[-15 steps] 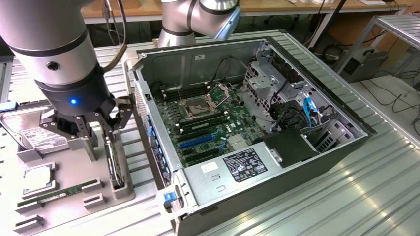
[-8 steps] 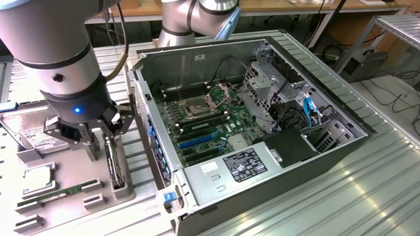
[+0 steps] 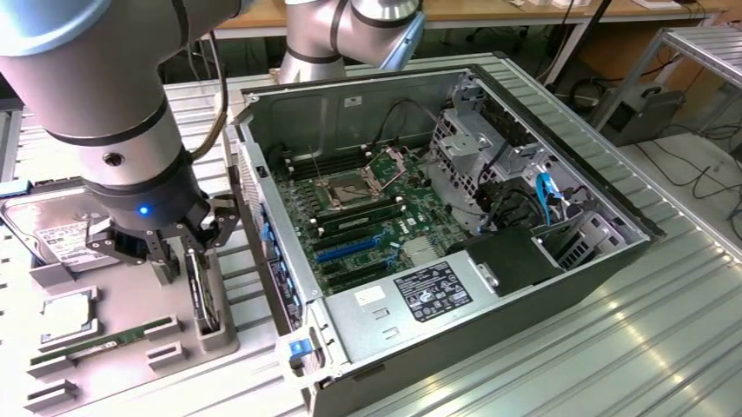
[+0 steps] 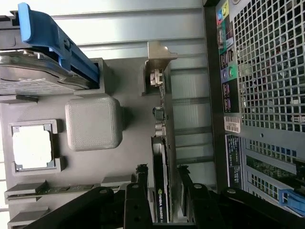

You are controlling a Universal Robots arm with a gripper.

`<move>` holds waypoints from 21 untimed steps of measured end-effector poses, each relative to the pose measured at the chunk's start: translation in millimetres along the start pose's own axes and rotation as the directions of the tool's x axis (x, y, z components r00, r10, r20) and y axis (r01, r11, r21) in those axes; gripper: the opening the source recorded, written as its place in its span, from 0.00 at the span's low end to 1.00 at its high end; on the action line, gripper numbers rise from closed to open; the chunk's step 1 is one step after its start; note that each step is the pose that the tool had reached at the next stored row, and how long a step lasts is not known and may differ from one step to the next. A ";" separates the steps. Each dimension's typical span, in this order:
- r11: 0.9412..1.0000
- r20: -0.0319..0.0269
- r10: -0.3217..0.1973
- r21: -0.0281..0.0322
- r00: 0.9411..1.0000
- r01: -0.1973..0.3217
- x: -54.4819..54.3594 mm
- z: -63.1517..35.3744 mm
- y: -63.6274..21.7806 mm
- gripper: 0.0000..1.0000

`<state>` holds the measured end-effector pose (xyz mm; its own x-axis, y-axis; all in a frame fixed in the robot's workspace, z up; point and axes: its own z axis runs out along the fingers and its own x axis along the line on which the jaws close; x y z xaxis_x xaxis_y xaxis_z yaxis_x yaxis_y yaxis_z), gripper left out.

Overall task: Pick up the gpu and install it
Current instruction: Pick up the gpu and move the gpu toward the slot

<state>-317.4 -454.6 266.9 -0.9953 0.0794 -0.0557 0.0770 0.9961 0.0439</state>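
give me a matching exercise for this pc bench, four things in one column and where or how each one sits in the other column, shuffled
Things
1. slim black gpu card
2. thin green RAM stick
3. square silver processor chip
4. dark metal computer case

States
A. lying on its side, open, green motherboard showing
B. standing on edge between the open gripper fingers
C. standing on edge in slots on the grey tray
D. sitting in a square grey frame

Pairs: 1-B, 2-C, 3-D, 4-A
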 end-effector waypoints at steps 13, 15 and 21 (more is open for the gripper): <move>1.000 -0.001 0.001 -0.018 1.000 -0.001 0.2 18.5 -0.7 0.38; 1.000 -0.002 0.001 -0.018 1.000 -0.001 0.2 19.3 0.0 0.38; 1.000 -0.002 0.001 -0.018 1.000 -0.001 0.5 20.1 1.6 0.38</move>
<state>-316.6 -452.2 246.9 -0.9953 0.0804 -0.0540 0.0770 0.9951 0.0620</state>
